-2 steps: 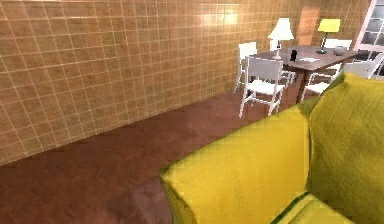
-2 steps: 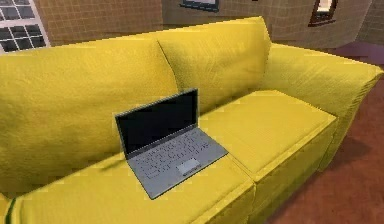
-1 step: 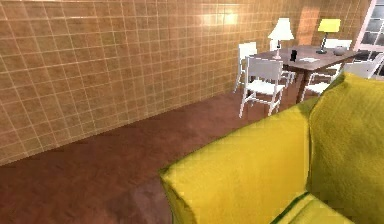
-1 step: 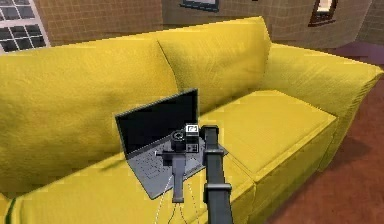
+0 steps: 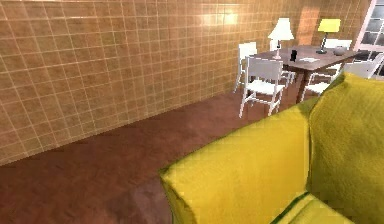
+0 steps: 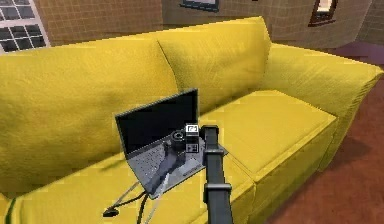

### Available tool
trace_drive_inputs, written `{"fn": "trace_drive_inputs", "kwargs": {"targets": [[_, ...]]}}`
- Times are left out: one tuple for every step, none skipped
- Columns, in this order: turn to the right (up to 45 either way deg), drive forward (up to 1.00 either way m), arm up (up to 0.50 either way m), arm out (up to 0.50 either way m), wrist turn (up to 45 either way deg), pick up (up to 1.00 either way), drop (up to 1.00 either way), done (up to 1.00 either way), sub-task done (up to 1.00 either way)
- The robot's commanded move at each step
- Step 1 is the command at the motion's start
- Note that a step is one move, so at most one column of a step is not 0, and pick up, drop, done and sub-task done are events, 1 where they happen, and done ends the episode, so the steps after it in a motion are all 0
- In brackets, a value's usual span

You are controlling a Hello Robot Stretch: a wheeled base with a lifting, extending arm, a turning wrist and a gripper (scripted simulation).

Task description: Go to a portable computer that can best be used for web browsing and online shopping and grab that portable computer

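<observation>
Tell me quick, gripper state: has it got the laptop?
Gripper: cannot be told; its far end is at the open laptop lying on the yellow sofa, so holding is unconfirmed.

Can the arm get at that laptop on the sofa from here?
Probably yes: the gripper is right at the open laptop on the sofa, with nothing in between. Whether it touches the laptop, I cannot tell.

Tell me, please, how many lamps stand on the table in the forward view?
2. A white-shaded lamp stands at the left end of the dark table; a yellow-shaded lamp stands farther right. The yellow sofa hides part of that area, so another may be hidden.
</observation>
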Motion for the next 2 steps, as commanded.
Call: {"fn": "trace_drive_inputs", "kwargs": {"targets": [[0.0, 0.00, 0.00, 0.00, 45.0, 0.00, 0.00, 0.00, 0.00], [0.0, 0.00, 0.00, 0.00, 42.0, 0.00, 0.00, 0.00, 0.00]]}}
